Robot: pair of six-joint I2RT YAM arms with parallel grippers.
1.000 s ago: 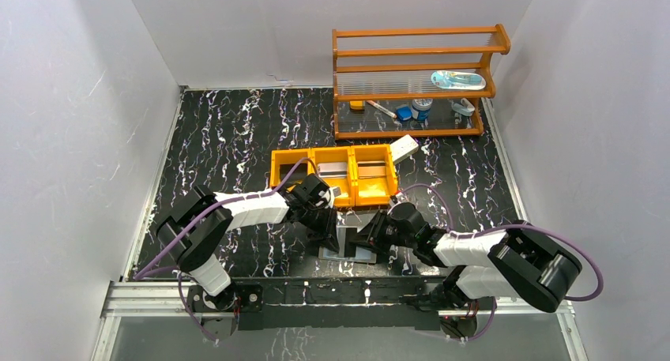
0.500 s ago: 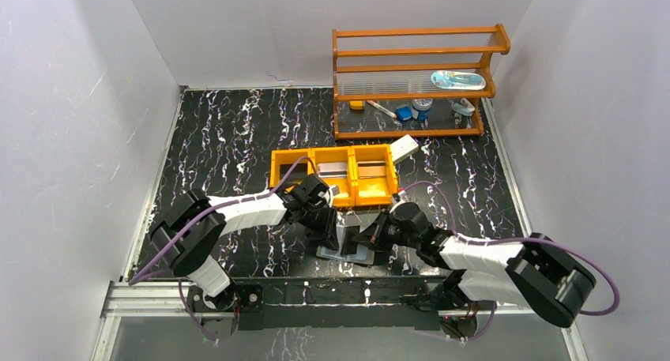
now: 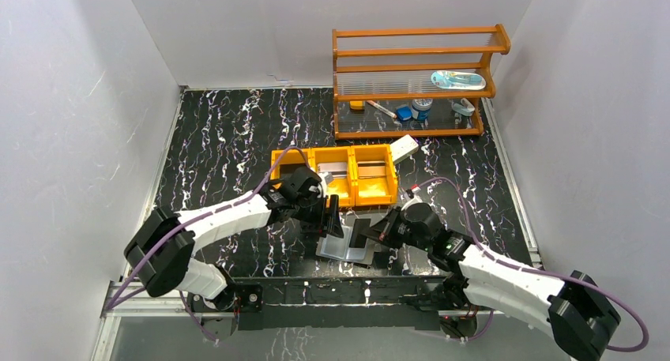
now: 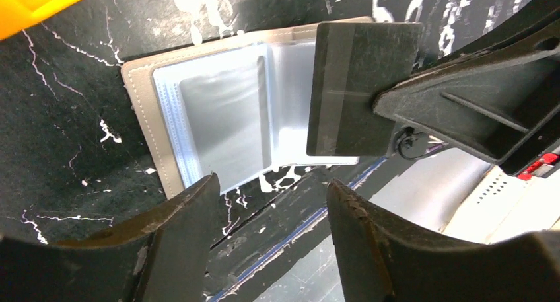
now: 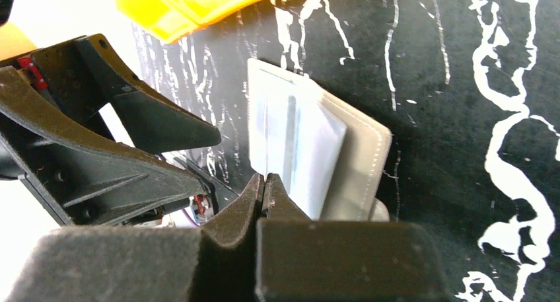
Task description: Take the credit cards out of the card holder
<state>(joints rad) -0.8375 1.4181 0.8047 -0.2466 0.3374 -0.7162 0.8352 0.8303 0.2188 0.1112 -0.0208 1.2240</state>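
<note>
Card holder (image 4: 218, 117): open and flat at lower centre of the overhead view; its pockets look empty to us.
Dark card (image 4: 356, 90): over the holder's right half, seemingly clear of its pocket.
Right gripper (image 5: 264, 186): clamped on the dark card.
Left gripper (image 4: 272, 189): fingers apart above the holder, holding nothing.
Tray (image 3: 312, 151): higher up; grey card (image 3: 335, 170) in the middle compartment, brownish card (image 3: 374, 171) in the right one.
Remaining: we judge only the dark card is left to set down.
Change: a second ago the left gripper was nearly closed at the holder; it has since opened.

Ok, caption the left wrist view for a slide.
Right pincer holds a dark card over the open card holder; left pincer open.
</note>
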